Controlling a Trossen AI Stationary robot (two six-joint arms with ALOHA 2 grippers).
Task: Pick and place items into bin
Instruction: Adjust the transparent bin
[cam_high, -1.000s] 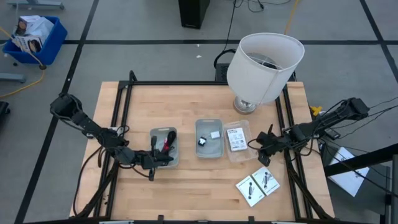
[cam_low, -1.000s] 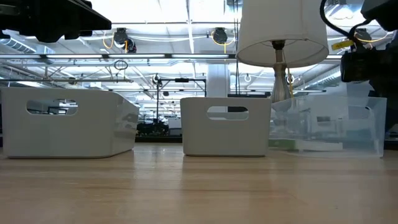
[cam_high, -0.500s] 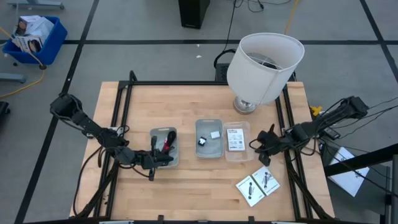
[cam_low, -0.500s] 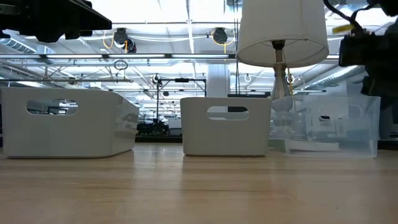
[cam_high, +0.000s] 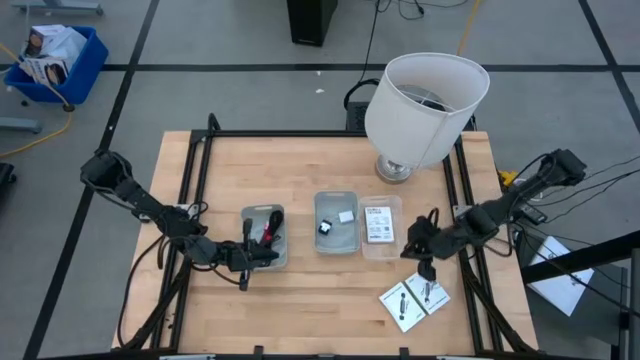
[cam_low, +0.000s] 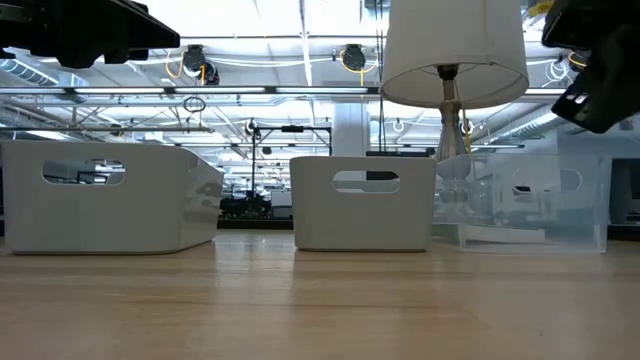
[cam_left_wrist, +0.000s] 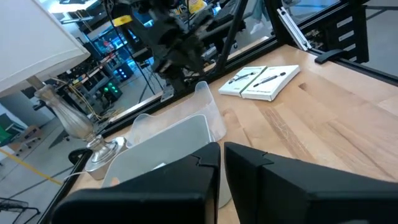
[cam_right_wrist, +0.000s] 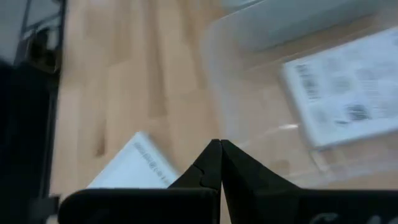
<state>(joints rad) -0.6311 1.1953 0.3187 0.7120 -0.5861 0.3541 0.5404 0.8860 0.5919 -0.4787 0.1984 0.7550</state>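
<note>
Two white cards with black print (cam_high: 415, 296) lie flat on the table near its near right corner; they also show in the left wrist view (cam_left_wrist: 261, 81). A third card (cam_high: 377, 222) lies in the clear bin (cam_high: 397, 243). The dark red and black-and-red cables (cam_high: 265, 231) sit in the left grey bin (cam_high: 278, 250). The tiny white block (cam_high: 346, 216) and tiny black block (cam_high: 325, 228) are in the middle grey bin (cam_high: 337, 246). My right gripper (cam_high: 421, 248) is shut and hovers between the clear bin and the two cards. My left gripper (cam_high: 252, 257) is shut at the left bin's near edge.
The big white lampshade (cam_high: 427, 105) on its glass base stands at the table's far right, behind the clear bin. Black frame rails (cam_high: 198, 170) run along the table's left and right sides. Bare wood lies along the near edge, left of the cards.
My right gripper has moved from beside the clear bin's right wall toward the table's near edge and a little left, closing on the two cards that lie on the table. The left arm has stayed still, and the clear bin, with the white card in it, has shifted and straightened a little.
</note>
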